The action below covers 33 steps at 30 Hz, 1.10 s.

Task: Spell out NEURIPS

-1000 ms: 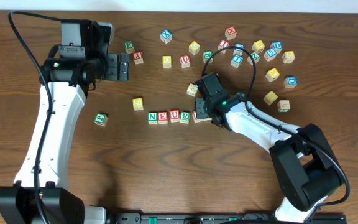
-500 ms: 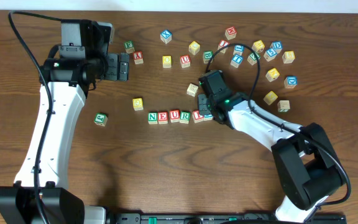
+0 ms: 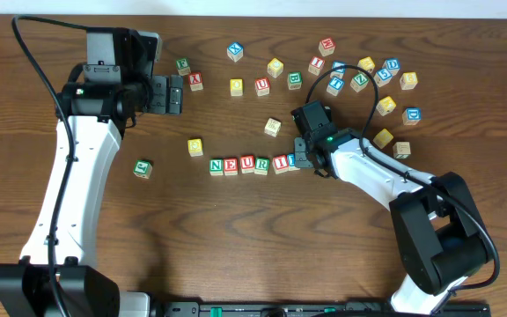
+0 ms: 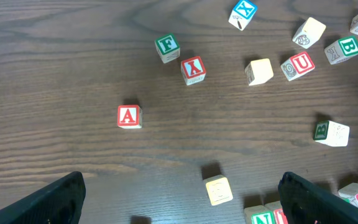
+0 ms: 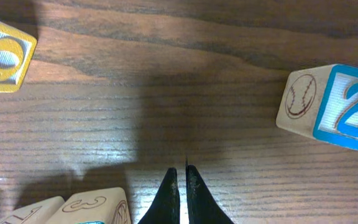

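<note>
A row of wooden cubes reads N (image 3: 216,165), E (image 3: 231,165), U (image 3: 246,164), R (image 3: 261,164), I (image 3: 279,162). A blue-faced cube (image 3: 293,160) stands at the row's right end; I cannot read its letter. It shows at the bottom left of the right wrist view (image 5: 98,208). My right gripper (image 3: 304,151) is shut and empty just right of that cube, fingertips (image 5: 182,180) over bare table. My left gripper (image 3: 171,94) is open and empty at the far left; its fingers (image 4: 191,199) frame a yellow cube (image 4: 218,190).
Loose cubes lie along the back: red Y (image 4: 129,116), green F (image 4: 167,46), blue X (image 3: 235,50), a spare red U (image 3: 261,85). A yellow cube (image 3: 195,146), a green cube (image 3: 143,167) and a plain cube (image 3: 273,127) lie nearer. A blue 2 cube (image 5: 347,109) is right of my right fingers.
My right gripper has drawn back to the right from the row's end. The blue-faced cube now shows beside the I. The left arm has not moved.
</note>
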Tool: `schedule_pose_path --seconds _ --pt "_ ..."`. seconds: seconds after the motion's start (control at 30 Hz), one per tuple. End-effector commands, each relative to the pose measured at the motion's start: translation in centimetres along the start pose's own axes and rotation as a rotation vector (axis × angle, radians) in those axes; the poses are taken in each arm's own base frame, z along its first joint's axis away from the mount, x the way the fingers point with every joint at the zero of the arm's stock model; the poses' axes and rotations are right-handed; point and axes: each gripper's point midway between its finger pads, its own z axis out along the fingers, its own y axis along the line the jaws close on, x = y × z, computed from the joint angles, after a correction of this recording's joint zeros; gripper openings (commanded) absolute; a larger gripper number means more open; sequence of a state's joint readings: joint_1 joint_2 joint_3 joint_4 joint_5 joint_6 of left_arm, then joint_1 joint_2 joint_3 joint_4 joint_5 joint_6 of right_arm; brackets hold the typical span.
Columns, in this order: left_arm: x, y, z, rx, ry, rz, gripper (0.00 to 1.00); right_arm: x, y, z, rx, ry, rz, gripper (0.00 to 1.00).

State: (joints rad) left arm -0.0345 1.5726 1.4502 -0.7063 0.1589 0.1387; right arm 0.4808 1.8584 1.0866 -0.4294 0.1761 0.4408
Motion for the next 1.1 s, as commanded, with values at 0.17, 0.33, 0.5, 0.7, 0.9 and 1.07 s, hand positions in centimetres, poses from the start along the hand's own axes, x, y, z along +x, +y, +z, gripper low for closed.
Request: schedule_pose_path --seconds 0.17,0.33,0.5,0.7,0.9,1.07 --pt "-1.0 0.0 -0.7 0.002 -0.030 0.011 0.98 1.0 1.0 0.3 -0.041 0.036 0.006 0.01" --pt "-1.0 0.0 -0.7 0.002 -0.030 0.011 0.98 1.2 1.8 0.3 -0.082 0.053 0.006 0.01" --pt "-1.0 0.0 -0.7 0.002 -0.030 0.011 0.98 1.4 2.9 0.1 -0.110 0.050 -0.015 0.01" --pt "-1.0 0.0 -0.7 0.002 -0.030 0.011 0.98 1.5 4.5 -0.2 -0.140 0.031 -0.051 0.01" --pt "-1.0 0.0 -0.7 0.002 -0.030 0.011 0.98 1.5 5.1 -0.3 -0.150 0.022 -0.062 0.01" --pt "-1.0 0.0 -0.7 0.002 -0.030 0.011 0.98 1.3 4.3 -0.2 -0.125 0.021 -0.052 0.01"
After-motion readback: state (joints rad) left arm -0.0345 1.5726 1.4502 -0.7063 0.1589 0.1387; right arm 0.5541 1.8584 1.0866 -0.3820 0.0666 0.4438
